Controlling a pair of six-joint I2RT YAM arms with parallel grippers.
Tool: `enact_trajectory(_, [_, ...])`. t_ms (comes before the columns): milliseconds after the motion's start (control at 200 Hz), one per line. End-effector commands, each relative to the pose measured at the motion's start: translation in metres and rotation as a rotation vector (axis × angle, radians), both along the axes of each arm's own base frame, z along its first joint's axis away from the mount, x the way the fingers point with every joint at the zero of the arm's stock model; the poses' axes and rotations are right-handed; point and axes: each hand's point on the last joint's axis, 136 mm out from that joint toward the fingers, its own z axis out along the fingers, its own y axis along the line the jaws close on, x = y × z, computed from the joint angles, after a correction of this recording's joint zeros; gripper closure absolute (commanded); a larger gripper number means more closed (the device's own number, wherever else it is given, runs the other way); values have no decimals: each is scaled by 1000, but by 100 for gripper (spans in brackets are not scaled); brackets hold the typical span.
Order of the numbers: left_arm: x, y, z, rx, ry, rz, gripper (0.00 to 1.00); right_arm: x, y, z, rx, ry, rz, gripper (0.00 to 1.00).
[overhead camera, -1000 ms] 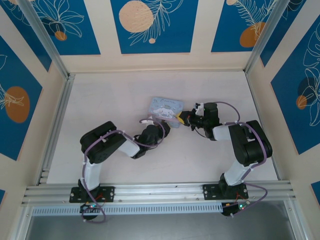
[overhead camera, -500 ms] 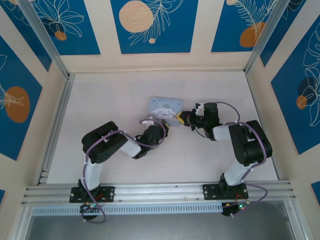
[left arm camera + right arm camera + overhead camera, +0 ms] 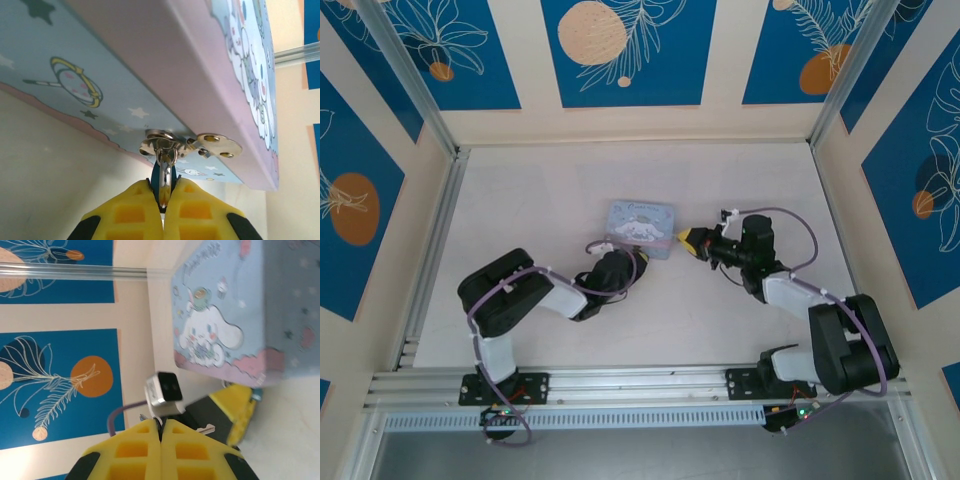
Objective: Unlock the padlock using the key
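The padlock (image 3: 156,176) is a tiny dark bluish lock with a shiny shackle, hanging from the metal hasp (image 3: 167,144) on the front of the pale blue cartoon tin (image 3: 640,217). My left gripper (image 3: 163,187) is shut on the padlock, just below the tin's front wall. In the top view the left gripper (image 3: 640,257) sits at the tin's near edge. My right gripper (image 3: 161,426) is shut on the key (image 3: 205,429), whose small silver blade sticks out to the side. The right gripper (image 3: 686,238) hovers just right of the tin, apart from the padlock.
The tin (image 3: 225,315) lies flat near the middle of the pale table (image 3: 540,200). The left arm's yellow fingers (image 3: 235,407) and wrist camera (image 3: 164,388) stand close in front of my right gripper. Framed walls (image 3: 450,150) enclose the table on three sides.
My left gripper has closed on the padlock. The tin and left arm have shifted slightly left. The right arm has swung its elbow out toward the near right, its gripper staying beside the tin.
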Motion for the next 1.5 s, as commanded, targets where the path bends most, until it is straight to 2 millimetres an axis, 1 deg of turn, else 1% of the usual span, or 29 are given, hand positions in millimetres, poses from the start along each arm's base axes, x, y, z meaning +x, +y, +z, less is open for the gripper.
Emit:
enact_trajectory(0, [-12,-1,5,-69,66,-51,100,-24,3,-23,-13,82,12,100])
enact_trajectory(140, [-17,-9,26,-192,58,-109,100,-45,12,-33,-23,103,21,100])
enact_trajectory(275, [-20,-17,47,-276,39,-155,100,-56,19,-39,-44,108,25,100])
enact_trajectory(375, [-20,-19,60,-315,27,-155,100,-58,21,-42,-51,117,23,100])
enact_trajectory(485, [-18,-19,74,-359,12,-145,100,-55,20,-42,-50,119,7,100])
enact_trajectory(555, [-18,-19,79,-373,6,-146,100,-52,20,-42,-50,123,-5,100])
enact_trajectory(755, [-18,-20,90,-412,-12,-149,100,-46,20,-50,-25,175,-37,100])
enact_trajectory(845, [-17,-20,94,-429,-18,-148,100,-44,21,-50,-10,182,-44,100])
enact_trajectory(955, [-17,-21,100,-446,-23,-148,100,-42,20,-48,-10,177,-55,100])
enact_trajectory(1170, [-17,-18,103,-460,-12,-129,100,-36,17,-44,-23,166,-91,100])
enact_trajectory(1295, [-17,-16,104,-466,-7,-118,100,-33,16,-40,-58,122,-106,100])
enact_trajectory(1400, [-18,-15,105,-467,-4,-116,100,-32,13,-41,-125,82,-128,100])
enact_trajectory(1495, [-19,-15,106,-464,-5,-118,100,-32,13,-37,-142,36,-136,100])
